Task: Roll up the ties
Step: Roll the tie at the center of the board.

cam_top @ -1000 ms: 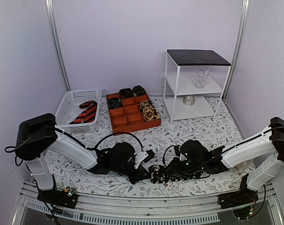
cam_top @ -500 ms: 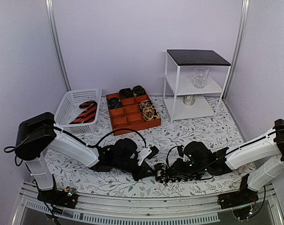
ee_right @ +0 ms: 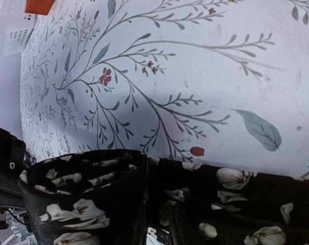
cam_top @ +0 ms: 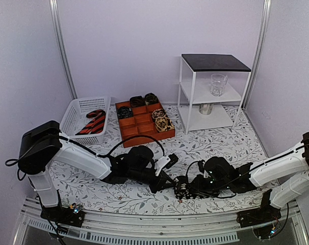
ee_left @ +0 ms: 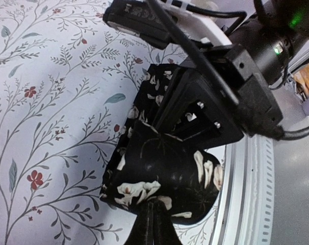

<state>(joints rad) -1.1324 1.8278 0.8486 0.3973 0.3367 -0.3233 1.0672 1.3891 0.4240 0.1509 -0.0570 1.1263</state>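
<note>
A black flowered tie lies on the leaf-printed tablecloth at six o'clock, close to the table's near edge and partly wound into a loose coil. The left gripper meets it from nine o'clock, its jaws pressed together with nothing between them. The right gripper comes in from three o'clock, its jaws nearly closed around the coil. Toward twelve o'clock an orange tray holds rolled ties in its far compartments. At ten o'clock a red-and-black striped tie lies in a white basket.
</note>
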